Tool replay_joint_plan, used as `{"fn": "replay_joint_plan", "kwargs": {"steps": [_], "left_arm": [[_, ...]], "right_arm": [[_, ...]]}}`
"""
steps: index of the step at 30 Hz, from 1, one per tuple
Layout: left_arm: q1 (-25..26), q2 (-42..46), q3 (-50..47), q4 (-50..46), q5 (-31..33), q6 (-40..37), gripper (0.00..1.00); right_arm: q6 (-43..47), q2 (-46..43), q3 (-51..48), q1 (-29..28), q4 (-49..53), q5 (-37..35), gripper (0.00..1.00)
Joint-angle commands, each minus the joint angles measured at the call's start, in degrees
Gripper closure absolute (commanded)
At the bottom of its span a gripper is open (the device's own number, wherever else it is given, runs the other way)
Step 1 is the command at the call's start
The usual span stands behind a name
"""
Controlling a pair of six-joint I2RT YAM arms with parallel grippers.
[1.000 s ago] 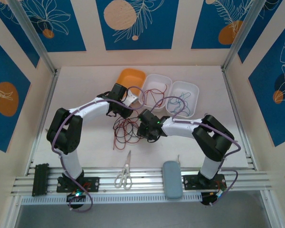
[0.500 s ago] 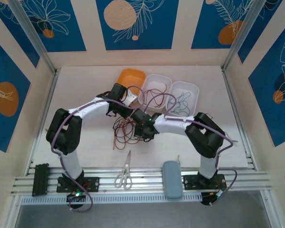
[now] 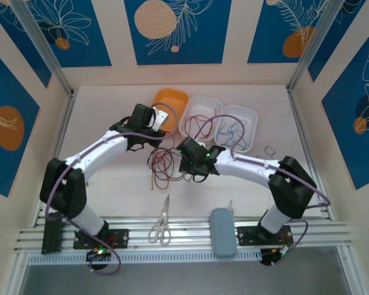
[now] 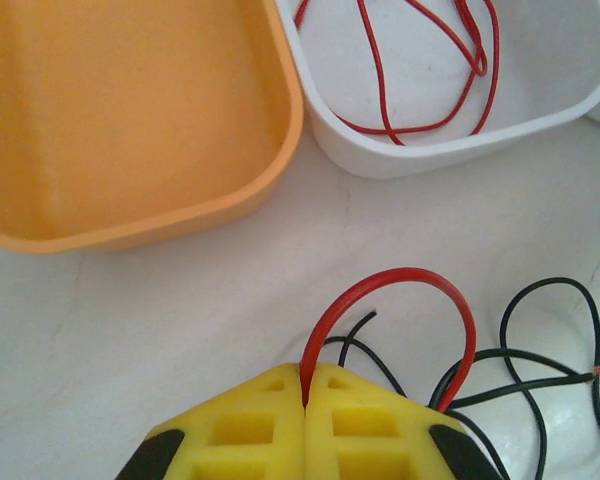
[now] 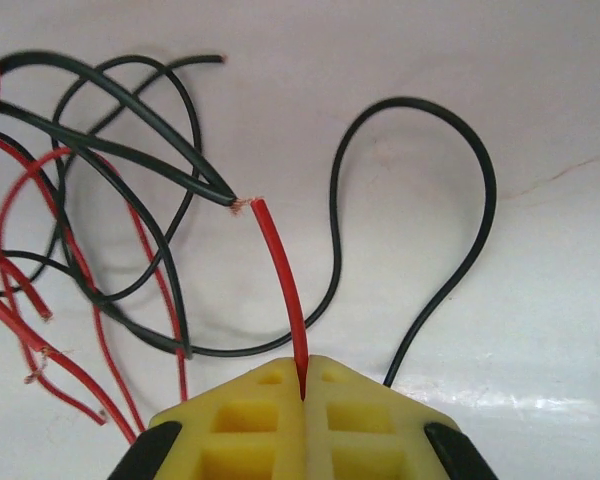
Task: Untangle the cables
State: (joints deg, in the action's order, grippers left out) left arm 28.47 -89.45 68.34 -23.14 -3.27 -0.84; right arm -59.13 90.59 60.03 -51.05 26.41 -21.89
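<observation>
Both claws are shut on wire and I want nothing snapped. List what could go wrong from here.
1. The right claw grips a red stub whose bare tip meets a black wire; pulling may drag the black loops tighter.
2. The left claw pinches a red loop running back into black strands; lifting could cinch the tangle.

The white counter (image 3: 111, 104) bears tangled cables (image 3: 162, 165) — behind them an orange bin (image 3: 171, 93) and two white bins (image 3: 202, 98); scissors (image 3: 160, 227) lie in front.
</observation>
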Motion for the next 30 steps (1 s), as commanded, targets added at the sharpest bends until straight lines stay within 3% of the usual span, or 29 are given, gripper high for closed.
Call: {"fn": "replay_joint_plan", "kwargs": {"steps": [1,14,30], "left_arm": [[-0.9,5.3,-1.6,0.5,2.8,3.3,1.00],[-5.6,17.8,-8.6,1.3,7.4,8.2,1.00],[-7.5,27.8,-9.4,-1.9,14.3,8.4,1.00]], "right_arm": [[0.6,-3.5,-1.8,-0.1,2.2,-4.6,1.00],[-1.5,-8.9,-4.9,1.4,7.6,-9.8,1.00],[-1.5,-17.9,-7.9,4.2,10.9,-13.4,1.00]]}}
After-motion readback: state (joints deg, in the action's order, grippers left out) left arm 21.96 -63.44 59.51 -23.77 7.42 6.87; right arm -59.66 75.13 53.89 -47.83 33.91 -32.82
